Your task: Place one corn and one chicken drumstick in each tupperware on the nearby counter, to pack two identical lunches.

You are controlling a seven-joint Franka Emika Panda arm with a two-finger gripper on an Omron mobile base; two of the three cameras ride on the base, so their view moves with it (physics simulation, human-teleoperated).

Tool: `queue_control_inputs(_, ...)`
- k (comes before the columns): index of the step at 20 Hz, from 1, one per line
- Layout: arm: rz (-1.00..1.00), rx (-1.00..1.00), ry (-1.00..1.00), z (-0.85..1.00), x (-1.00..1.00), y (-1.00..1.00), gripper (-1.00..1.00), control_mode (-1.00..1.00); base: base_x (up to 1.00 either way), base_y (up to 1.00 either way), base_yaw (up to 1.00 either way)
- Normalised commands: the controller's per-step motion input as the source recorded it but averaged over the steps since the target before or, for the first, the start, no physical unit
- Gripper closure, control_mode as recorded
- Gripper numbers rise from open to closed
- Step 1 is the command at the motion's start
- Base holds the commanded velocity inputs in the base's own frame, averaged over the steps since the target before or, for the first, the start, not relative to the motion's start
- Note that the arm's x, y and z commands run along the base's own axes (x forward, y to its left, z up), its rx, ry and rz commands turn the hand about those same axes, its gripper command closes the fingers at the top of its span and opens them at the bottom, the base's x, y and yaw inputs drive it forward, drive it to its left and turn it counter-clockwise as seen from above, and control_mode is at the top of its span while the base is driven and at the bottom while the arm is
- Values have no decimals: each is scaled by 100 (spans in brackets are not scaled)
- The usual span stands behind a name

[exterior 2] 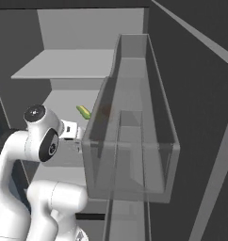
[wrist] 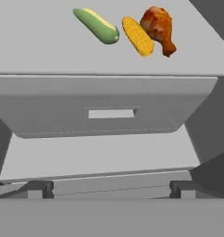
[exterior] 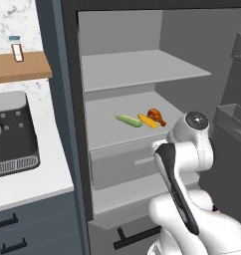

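On the middle fridge shelf (exterior: 107, 132) lie a pale green corn (exterior: 128, 120) (wrist: 96, 25) (exterior 2: 84, 112), a yellow corn (exterior: 148, 121) (wrist: 137, 36) and one chicken drumstick (exterior: 156, 116) (wrist: 158, 28), side by side with the drumstick rightmost. My gripper (wrist: 111, 190) is open and holds nothing. It hangs in front of the fridge, below and short of the shelf, with its fingertips (wrist: 40, 189) spread wide. The white counter (exterior: 38, 184) lies to the left of the fridge. The tupperware is out of view.
A grey fridge drawer (wrist: 109, 113) (exterior: 122, 164) sits just under the food shelf. The open fridge door with its translucent bin (exterior 2: 134, 141) stands at my right. A black appliance (exterior: 13, 134) sits on the counter under a wooden shelf (exterior: 20, 67).
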Motion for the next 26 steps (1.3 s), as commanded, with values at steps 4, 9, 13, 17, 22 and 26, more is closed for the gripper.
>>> queue_control_inputs(4, 0, 0, -6, 6, 64, 10, -100, -100, 0, 0, 0)
queue_control_inputs(9, 0, 1, 0, 11, 55, 3, -100, -100, 0, 0, 0)
queue_control_inputs(13, 0, 0, 3, 17, 44, 10, -100, -100, 0, 0, 0)
queue_control_inputs(17, 0, 0, 0, 0, 42, 11, -100, -100, 0, 0, 0)
queue_control_inputs(22, 0, 0, -4, 0, 29, 4, -100, -100, 0, 0, 0)
queue_control_inputs(26, 1, 0, -9, -4, 22, 1, -100, -100, 0, 0, 0)
